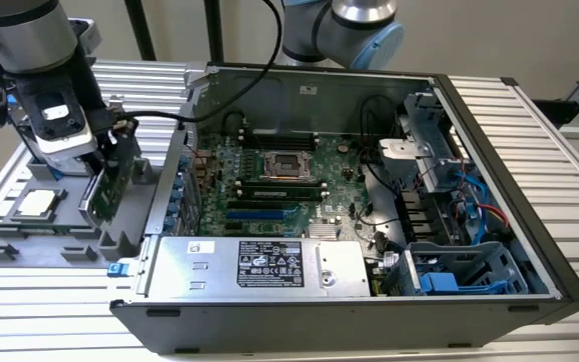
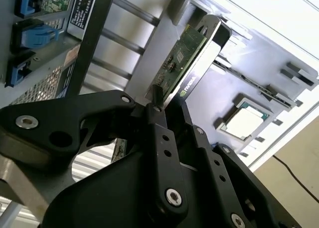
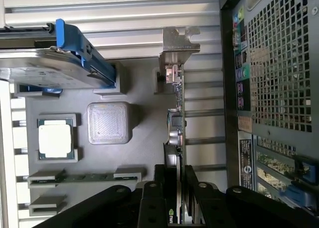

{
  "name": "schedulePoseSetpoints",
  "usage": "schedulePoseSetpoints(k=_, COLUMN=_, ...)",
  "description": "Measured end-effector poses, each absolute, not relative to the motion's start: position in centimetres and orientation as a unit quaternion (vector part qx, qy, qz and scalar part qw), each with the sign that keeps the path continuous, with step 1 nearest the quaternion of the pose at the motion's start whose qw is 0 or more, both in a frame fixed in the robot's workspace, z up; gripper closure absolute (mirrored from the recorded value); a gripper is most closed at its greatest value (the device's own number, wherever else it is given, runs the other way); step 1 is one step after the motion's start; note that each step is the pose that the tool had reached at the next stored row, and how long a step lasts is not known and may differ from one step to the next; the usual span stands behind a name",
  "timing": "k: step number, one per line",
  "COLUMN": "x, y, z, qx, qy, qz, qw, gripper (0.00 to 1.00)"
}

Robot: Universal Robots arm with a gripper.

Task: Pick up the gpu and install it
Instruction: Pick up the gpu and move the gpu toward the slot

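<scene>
Exterior view, from its left: a small square silver chip [image 1: 36,204] lay in a pocket of the grey parts tray [image 1: 8,253], which sat on the slatted table [image 1: 48,317]. Just beside the chip, toward the exterior view's right, the gripper [image 1: 99,170] hung over the tray. The gpu [image 1: 106,192] stood on edge below it, near the outer wall of the open computer case [image 1: 531,226]. Inside the case lay the motherboard [image 1: 269,181], its expansion slots [image 1: 259,215] bare.

In both wrist views the black jaws were pressed against the two faces of the card at its top edge, so the gripper was clamped on the gpu. In the first wrist view the grey end bracket [image 3: 180,41] sat close by a tray post. I could not tell whether the card's lower edge had left its holder.

I judged this to be the pick-up step. It would go best as a straight rise along the card's own plane, upright and firmly held. Any tilt could wedge the bracket against the post or swing the card into the case wall.
</scene>
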State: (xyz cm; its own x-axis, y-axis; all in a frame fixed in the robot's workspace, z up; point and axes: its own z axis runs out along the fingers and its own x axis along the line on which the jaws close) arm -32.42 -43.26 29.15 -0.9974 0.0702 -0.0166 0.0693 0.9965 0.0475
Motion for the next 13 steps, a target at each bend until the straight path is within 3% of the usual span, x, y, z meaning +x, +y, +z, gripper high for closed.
schedulePoseSetpoints(k=13, x=-32.4, y=-43.3, z=30.7, qx=0.035, qy=0.999, qz=0.023, qw=0.009, gripper=1.0)
